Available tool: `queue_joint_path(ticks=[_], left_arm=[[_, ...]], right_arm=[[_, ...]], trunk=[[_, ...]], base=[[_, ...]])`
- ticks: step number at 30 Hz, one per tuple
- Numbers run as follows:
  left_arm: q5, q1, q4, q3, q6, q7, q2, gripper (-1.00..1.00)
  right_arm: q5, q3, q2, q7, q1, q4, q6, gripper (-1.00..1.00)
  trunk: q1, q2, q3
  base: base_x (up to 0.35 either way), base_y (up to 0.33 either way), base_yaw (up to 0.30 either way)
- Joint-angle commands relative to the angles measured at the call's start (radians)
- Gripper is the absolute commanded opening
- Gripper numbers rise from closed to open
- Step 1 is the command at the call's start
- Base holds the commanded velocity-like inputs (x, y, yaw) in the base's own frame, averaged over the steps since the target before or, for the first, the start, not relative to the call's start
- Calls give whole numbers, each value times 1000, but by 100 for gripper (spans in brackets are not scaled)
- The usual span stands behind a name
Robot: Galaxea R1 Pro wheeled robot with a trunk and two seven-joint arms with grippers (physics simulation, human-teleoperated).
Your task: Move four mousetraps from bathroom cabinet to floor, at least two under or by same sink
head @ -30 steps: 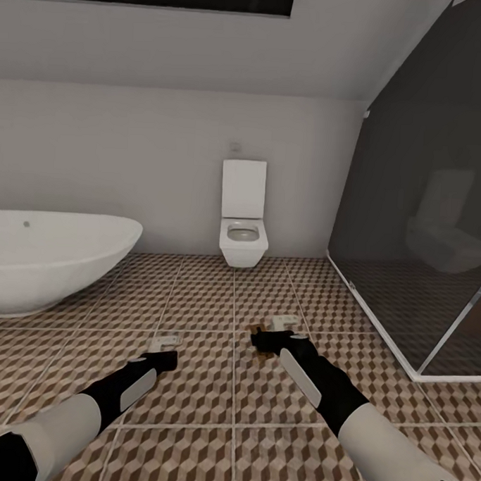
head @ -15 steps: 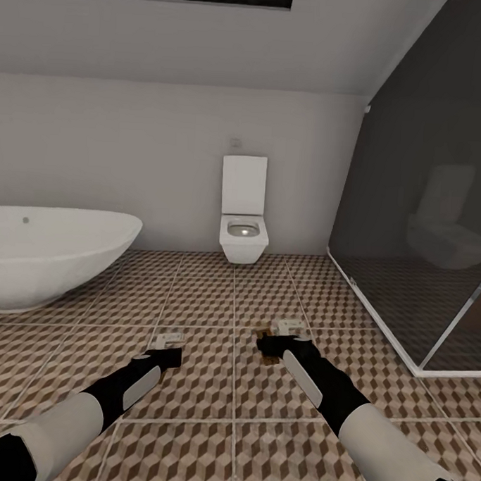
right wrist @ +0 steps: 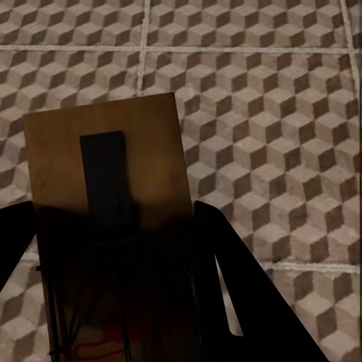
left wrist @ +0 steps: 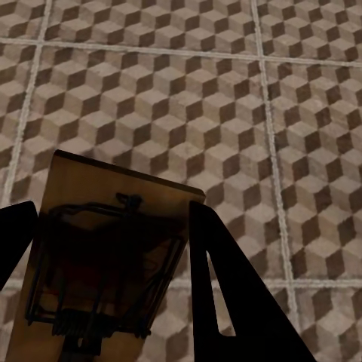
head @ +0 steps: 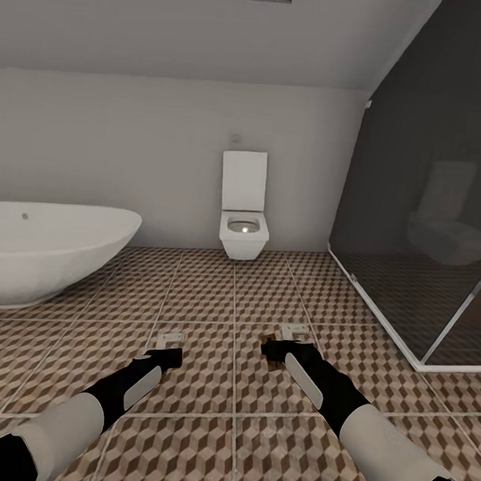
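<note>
Shifted slightly since a second ago: whole head view tilted, bathtub, toilet and floor tiles sliding upward together, both arms holding much the same pose.

Ahead of both pincers: cube-patterned bathroom floor point(head: 209, 295), stretching to the white wall. Ahead and outward of the left gripper point(head: 170, 351): large white bathtub point(head: 50, 248). Ahead and outward of the right gripper point(head: 281, 348): smoked-glass shower enclosure point(head: 424, 229). Straight ahead between the two: white toilet point(head: 244, 205) against the wall.

Clamped between the left fingers point(left wrist: 226, 302): a tan mousetrap point(left wrist: 109, 249), wire parts facing the wrist camera, held above the tiles. Clamped between the right fingers point(right wrist: 241, 294): a second mousetrap point(right wrist: 113, 188), dark plate on top, likewise above the floor.
</note>
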Motion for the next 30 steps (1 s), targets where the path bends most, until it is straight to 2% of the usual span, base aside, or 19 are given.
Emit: queue_joint_path(ticks=[1, 4, 16, 30], left_arm=[[7, -1, -3, -8, 2, 8, 1, -100], [7, -1, -3, -9, 2, 8, 2, -100], [6, 0, -4, -10, 1, 8, 1, -100], [7, -2, -3, -11, 2, 8, 2, -100]], right_arm=[[-13, 6, -1, -14, -1, -2, 0, -100], [-14, 6, -2, -19, -1, -2, -2, -100], [-13, 6, 0, -15, -1, -7, 1, -100], [-13, 7, 3, -12, -1, -8, 1, -100]], trunk=[[4, -8, -4], [15, -29, -14], [15, -29, -14], [15, -29, -22]], base=[[0, 0, 0], [0, 0, 0], [13, 9, -19], [228, 184, -223]])
